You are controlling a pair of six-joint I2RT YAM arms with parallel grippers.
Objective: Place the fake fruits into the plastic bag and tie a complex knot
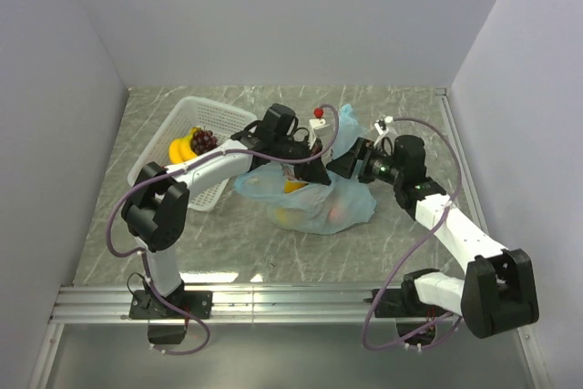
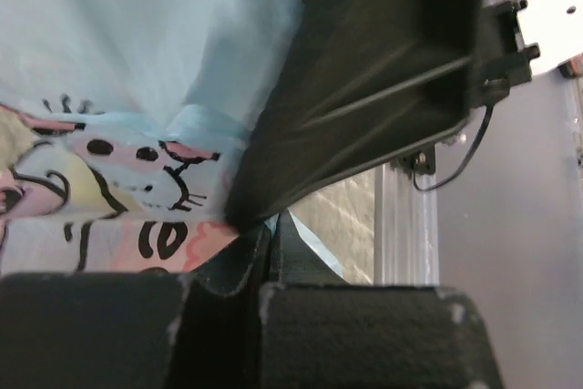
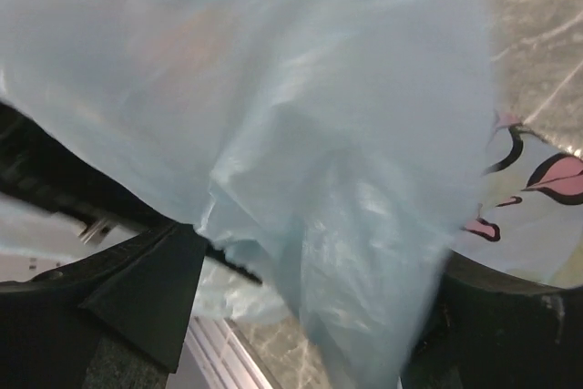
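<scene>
The bag (image 1: 361,203) lay mid-table beside the basket (image 1: 219,117), fruit (image 1: 293,188) inside. The left gripper (image 2: 271,230) was clamped on its film. The right gripper (image 3: 323,266) stood apart around a hanging fold.

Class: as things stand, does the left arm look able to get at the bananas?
Probably not yet. The left pincer is shut on the plastic bag; the bananas lie uncovered in the basket, so once it lets go the way looks free.

left arm (image 1: 217,165) and right arm (image 1: 455,230): white links, black joints. left gripper (image 2: 271,241) and right gripper (image 3: 319,266) matte black. purple cable (image 1: 111,225) loops off each arm; black bases (image 1: 150,303) on the aluminium rail (image 1: 291,302).
</scene>
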